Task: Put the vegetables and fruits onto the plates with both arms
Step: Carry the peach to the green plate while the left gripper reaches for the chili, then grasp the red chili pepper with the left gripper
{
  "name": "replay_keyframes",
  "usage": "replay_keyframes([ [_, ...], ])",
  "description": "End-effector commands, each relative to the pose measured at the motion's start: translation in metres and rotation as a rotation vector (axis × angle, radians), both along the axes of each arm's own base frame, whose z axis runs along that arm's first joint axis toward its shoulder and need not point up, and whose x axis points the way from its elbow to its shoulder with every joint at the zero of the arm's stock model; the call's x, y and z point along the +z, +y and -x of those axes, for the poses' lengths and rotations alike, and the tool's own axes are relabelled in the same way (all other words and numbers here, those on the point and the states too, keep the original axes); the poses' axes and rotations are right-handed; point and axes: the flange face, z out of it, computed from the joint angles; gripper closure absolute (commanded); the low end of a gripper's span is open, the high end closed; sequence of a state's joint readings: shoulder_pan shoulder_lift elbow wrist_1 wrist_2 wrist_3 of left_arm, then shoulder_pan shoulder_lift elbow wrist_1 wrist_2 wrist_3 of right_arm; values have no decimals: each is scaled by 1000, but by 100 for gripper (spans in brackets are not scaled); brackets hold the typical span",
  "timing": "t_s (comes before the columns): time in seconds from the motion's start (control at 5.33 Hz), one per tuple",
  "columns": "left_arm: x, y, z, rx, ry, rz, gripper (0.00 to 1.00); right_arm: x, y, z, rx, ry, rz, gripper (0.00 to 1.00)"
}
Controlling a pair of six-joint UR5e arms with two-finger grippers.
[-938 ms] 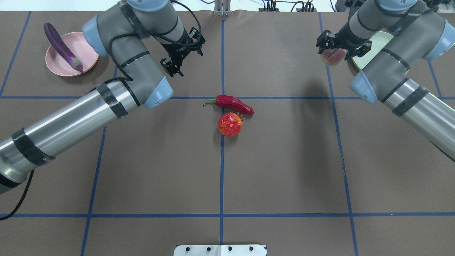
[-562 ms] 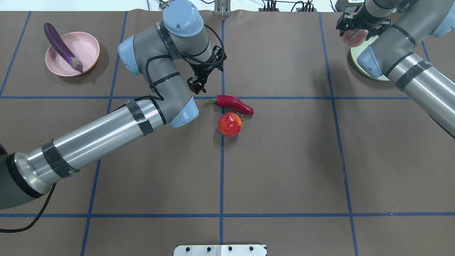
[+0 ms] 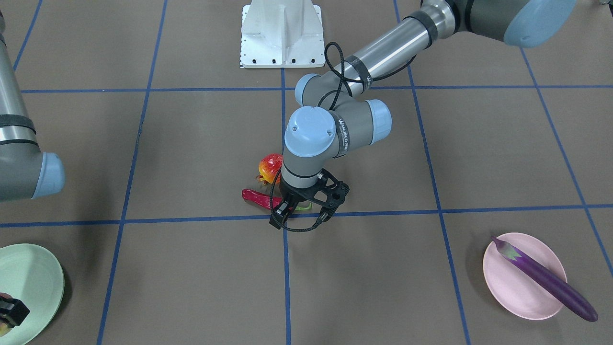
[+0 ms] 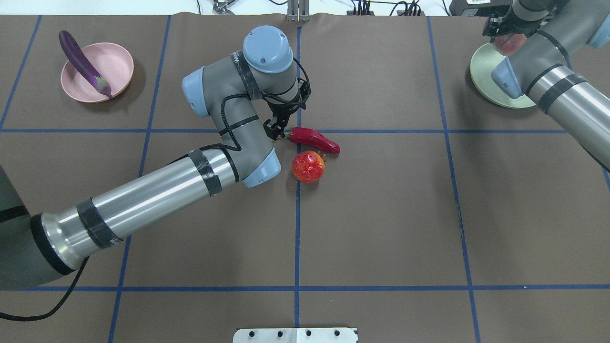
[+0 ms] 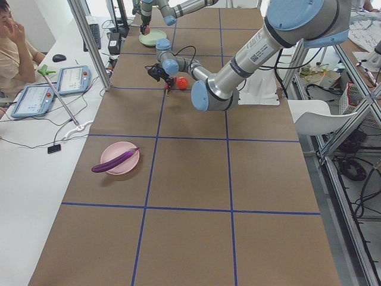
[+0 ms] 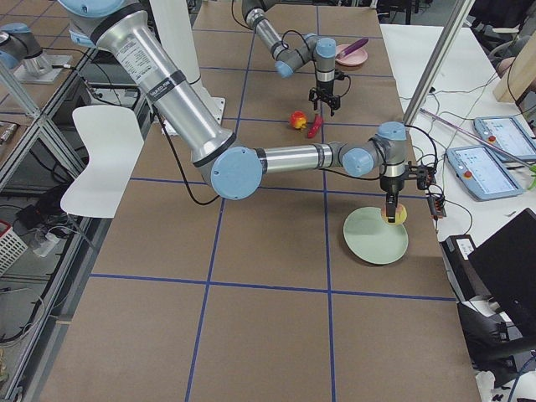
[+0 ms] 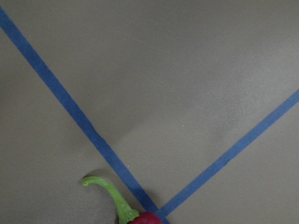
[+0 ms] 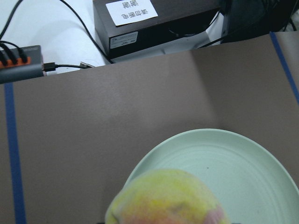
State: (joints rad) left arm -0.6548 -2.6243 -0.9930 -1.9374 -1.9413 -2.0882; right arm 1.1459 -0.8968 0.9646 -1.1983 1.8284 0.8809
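My left gripper (image 4: 279, 131) is open and hangs just over the green stem end of the red chili pepper (image 4: 314, 139), its fingers (image 3: 278, 220) either side of the stem. The left wrist view shows the stem (image 7: 112, 193) and a bit of the red body. The red-orange pomegranate (image 4: 308, 166) lies right beside the chili. The purple eggplant (image 4: 83, 64) lies across the pink plate (image 4: 116, 62). My right gripper (image 4: 507, 40) is shut on the peach (image 8: 168, 198) and holds it above the pale green plate (image 4: 481, 71), over its far part.
The white base block (image 4: 295, 335) sits at the near table edge. A black box and cables (image 8: 154, 23) lie just beyond the far edge behind the green plate. An operator (image 5: 15, 47) sits at the side bench with tablets.
My left arm swung from near the pink plate toward the table's middle and now sits over the chili's stem. My right gripper carried the peach farther right, over the green plate.
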Motion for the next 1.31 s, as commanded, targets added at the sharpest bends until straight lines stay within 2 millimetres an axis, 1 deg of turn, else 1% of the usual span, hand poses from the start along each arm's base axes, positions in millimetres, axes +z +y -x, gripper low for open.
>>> replay_keyframes([
  [0.0,0,5,-17,-21,-23,-2,0,22,5,-6,-12,10,-20,3],
  [0.19,-9,16,-27,-24,-12,13,0,25,7,-7,-22,11,-24,0],
  [0.38,-14,27,-38,-10,-13,19,0,22,6,-7,-31,10,-32,0],
  [0.75,-9,31,-42,-2,-22,24,1,17,6,-6,-28,1,-36,0],
  [0.94,-13,32,-43,-18,-13,41,42,14,4,-13,-23,-11,-36,0],
  [1.12,-17,33,-42,-25,1,45,99,7,2,-24,-27,-58,-30,0],
])
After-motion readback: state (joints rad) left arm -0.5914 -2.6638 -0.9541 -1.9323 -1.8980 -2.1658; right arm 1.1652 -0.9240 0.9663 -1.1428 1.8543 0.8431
